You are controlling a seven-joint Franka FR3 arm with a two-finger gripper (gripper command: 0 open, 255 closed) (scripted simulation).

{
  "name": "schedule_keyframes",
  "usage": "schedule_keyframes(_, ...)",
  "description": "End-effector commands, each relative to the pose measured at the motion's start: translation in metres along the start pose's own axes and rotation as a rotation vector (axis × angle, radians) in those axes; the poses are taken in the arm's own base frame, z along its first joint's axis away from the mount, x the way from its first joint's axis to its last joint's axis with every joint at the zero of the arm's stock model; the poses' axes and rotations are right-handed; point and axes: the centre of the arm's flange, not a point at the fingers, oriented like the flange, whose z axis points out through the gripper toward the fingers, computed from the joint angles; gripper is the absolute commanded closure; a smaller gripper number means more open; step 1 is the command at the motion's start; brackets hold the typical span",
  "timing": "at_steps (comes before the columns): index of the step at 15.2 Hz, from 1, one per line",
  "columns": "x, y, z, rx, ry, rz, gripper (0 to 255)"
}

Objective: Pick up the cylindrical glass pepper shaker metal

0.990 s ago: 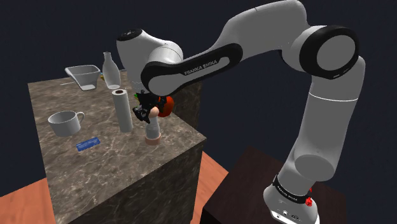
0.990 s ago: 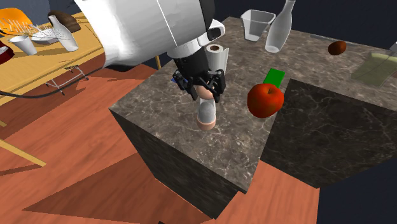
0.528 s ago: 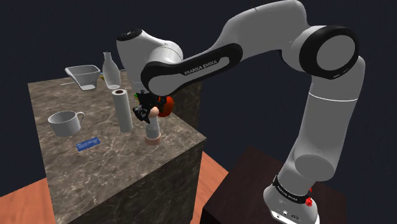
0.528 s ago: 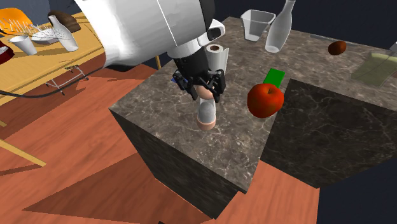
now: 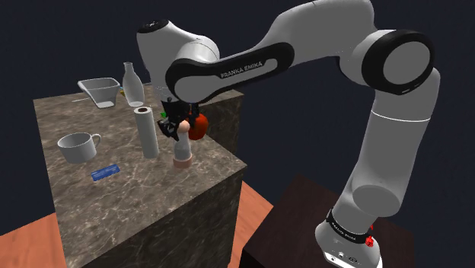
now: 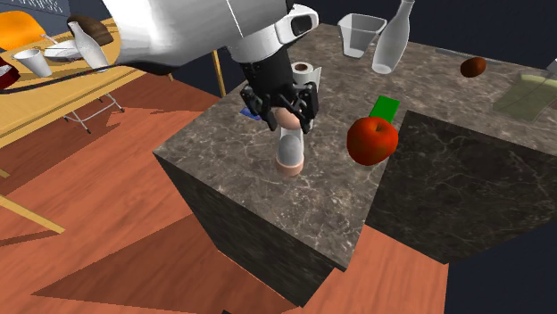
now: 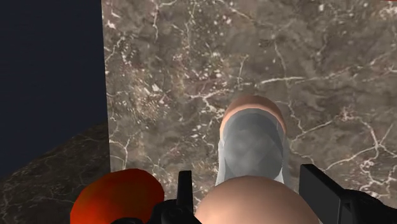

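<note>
Up a little since the earlier frame went your gripper, clamped on the pinkish cap of the pepper shaker, which hung upright, seemingly just clear of the marble counter, at nine o'clock from the red apple.

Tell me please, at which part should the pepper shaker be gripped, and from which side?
Grip the pepper shaker at its rounded cap, from straight above: it is upright and narrow, with the apple and the paper roll close beside it. The gripper clasps it exactly there.
</note>
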Motion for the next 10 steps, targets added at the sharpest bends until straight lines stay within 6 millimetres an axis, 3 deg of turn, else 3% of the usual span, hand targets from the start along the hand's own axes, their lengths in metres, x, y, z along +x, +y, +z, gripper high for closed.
schedule_keyframes(1, 0.002, 0.004, -0.012, 0.0, 0.0, 0.0, 255)
schedule_keyframes(8, 0.006, 0.014, -0.047, 0.0, 0.0, 0.0, 255)
schedule_keyframes(10, 0.006, 0.014, -0.048, 0.0, 0.0, 0.0, 255)
